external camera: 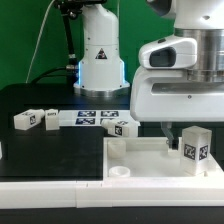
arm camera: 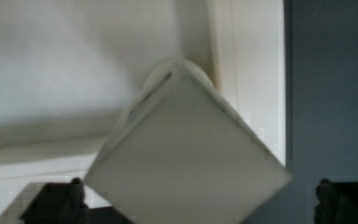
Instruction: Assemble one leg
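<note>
A white square-section leg with a marker tag on its side stands upright in the white tray, near the tray's corner at the exterior view's right. My gripper hangs right over it. In the wrist view the leg's end shows as a pale diamond between my two dark fingertips. The jaws stand wide on either side of the leg with a gap on each side, so my gripper is open around it. Whether the leg's foot sits in a corner socket is hidden.
Three more tagged legs lie on the black table: two at the exterior view's left and one by the tray's far edge. The marker board lies behind them. The robot's base stands at the back.
</note>
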Motion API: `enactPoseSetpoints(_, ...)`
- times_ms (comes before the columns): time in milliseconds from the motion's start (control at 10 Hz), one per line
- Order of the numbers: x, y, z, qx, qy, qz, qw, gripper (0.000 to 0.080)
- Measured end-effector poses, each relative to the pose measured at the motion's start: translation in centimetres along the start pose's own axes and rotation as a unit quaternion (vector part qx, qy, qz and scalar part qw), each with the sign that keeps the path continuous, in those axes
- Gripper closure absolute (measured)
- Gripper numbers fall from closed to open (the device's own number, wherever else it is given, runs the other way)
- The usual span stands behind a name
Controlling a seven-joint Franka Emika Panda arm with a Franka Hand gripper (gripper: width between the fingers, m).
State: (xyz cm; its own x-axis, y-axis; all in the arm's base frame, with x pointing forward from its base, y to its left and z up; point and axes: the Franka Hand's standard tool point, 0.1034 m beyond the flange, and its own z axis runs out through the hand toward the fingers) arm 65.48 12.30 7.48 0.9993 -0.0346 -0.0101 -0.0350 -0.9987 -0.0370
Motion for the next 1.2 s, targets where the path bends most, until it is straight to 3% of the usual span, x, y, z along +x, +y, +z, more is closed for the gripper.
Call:
enactPoseSetpoints(400,0.37,0.08,-0.68,-0.001,-0.007,-0.159,0.987,0.015)
enactPoseSetpoints(600,0.35,0.35,-0.63,-0.006,-0.008,-0.264,0.964,0.015)
enactPoseSetpoints(1200,-0.41,0.43,0.16,-0.005,-0.018,-0.28,0.96,0.015)
